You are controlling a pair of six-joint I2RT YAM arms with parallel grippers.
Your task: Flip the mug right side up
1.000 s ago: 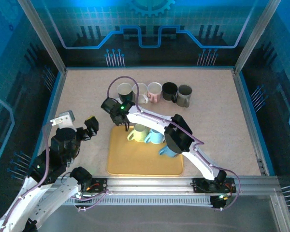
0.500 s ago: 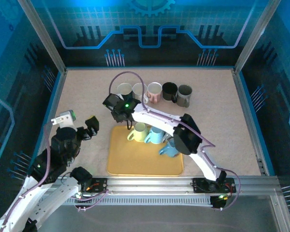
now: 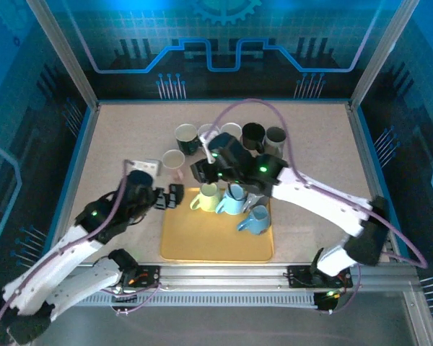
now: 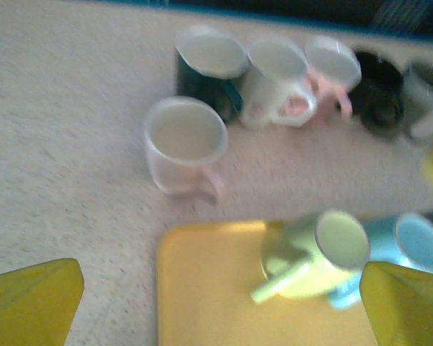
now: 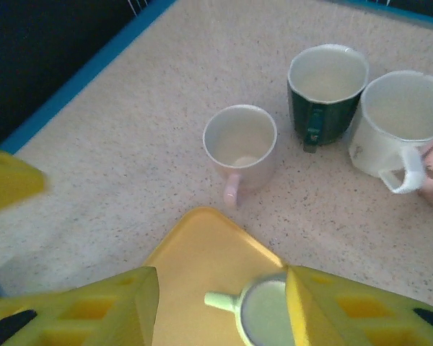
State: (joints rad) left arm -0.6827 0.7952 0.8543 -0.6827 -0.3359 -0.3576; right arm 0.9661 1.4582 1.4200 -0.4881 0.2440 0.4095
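On tray (image 3: 202, 241): green mug (image 3: 208, 196), light blue mug (image 3: 234, 202), blue mug (image 3: 256, 218).
Mug (image 5: 239, 148): pale pink, upright, empty, on table (image 3: 115, 144) just beyond tray's far left corner, handle towards tray.
Left gripper (image 4: 216, 281): fingers apart, empty, beside tray's left edge.
Right gripper (image 5: 220, 288): fingers apart, empty, above green mug.

Bare table (image 3: 115, 144) left of pale pink mug (image 3: 173, 159), mug row (image 3: 254, 135) crowding behind, yellow tray (image 3: 202, 241) just in front.
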